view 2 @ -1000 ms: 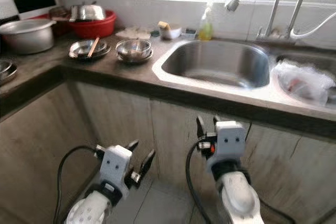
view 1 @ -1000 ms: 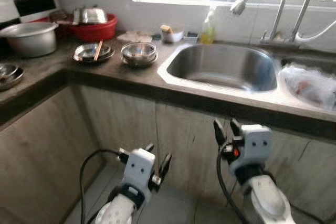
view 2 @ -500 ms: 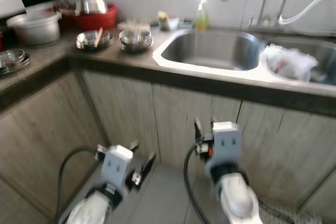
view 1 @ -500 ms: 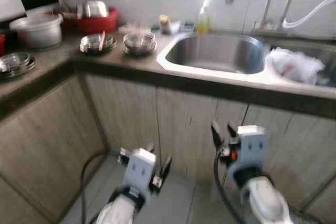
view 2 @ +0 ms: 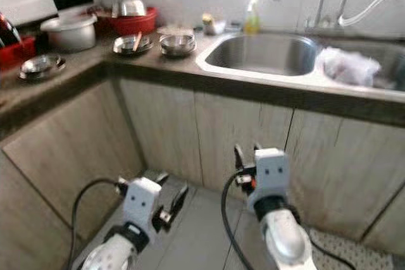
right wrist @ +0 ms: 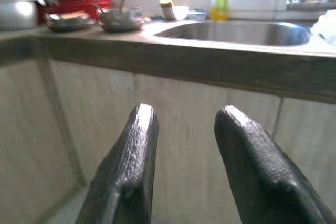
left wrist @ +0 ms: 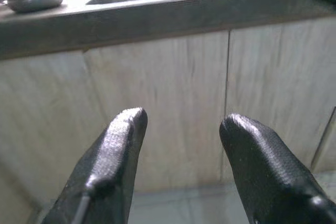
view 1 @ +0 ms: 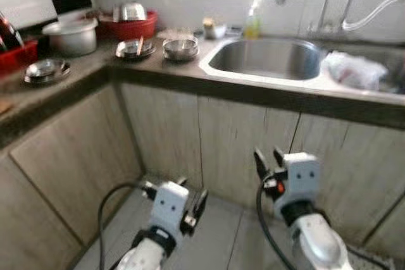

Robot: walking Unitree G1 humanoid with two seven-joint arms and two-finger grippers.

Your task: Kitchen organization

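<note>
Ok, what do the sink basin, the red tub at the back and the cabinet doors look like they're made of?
Sink basin: likely stainless steel, a brushed grey surface with soft reflections. Red tub: probably plastic, with uniform bright colour and a dull sheen. Cabinet doors: pale wood or a wood-look laminate, matte, with faint vertical grain streaks; the blur leaves that open.
</note>
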